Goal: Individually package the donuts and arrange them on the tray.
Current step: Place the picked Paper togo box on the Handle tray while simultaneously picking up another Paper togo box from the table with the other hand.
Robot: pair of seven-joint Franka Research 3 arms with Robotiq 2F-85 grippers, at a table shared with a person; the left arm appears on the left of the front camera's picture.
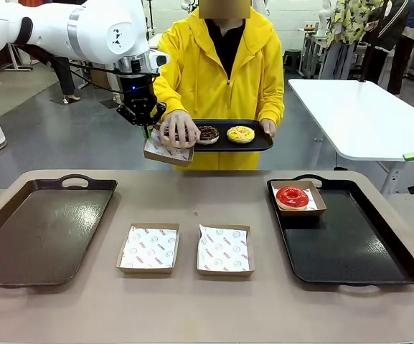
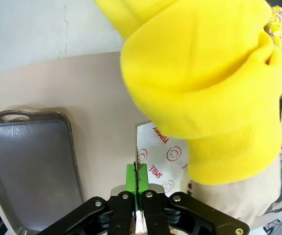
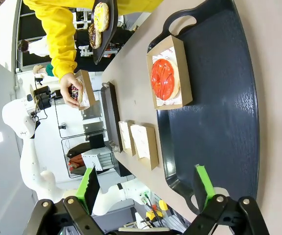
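One box [image 1: 168, 153], edge clamped in the left tool [image 1: 147, 130], sits directly under the person's hand [image 1: 179, 127] holding a donut [image 3: 74, 91]; right tool [image 3: 145, 188] stands apart.

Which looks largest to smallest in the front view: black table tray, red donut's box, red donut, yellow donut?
1. Black table tray
2. Red donut's box
3. Red donut and yellow donut: they look about alike, and the yellow one is farther from the camera, so I leave them unranked.
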